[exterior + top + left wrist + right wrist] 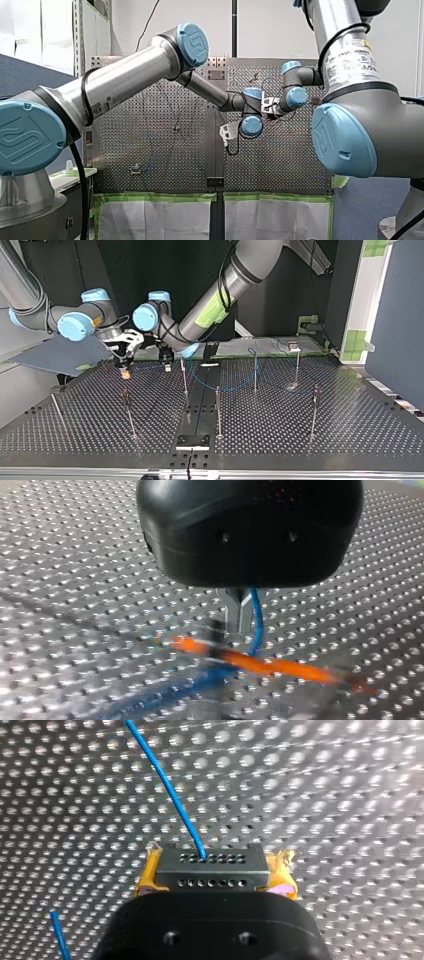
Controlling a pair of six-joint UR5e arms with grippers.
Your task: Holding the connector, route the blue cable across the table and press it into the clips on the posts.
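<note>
On the desk (350,440) the blue cable already runs along several posts (218,410), so routing seems well under way: the blue cable (167,785) runs out ahead of my right end effector (216,875), which clamps the connector (210,867), while my left end effector (239,615) seems closed on it.

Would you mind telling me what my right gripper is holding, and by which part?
My right gripper holds the dark connector, its yellow pads clamping the block's two ends; the blue cable leaves its front face.
</note>
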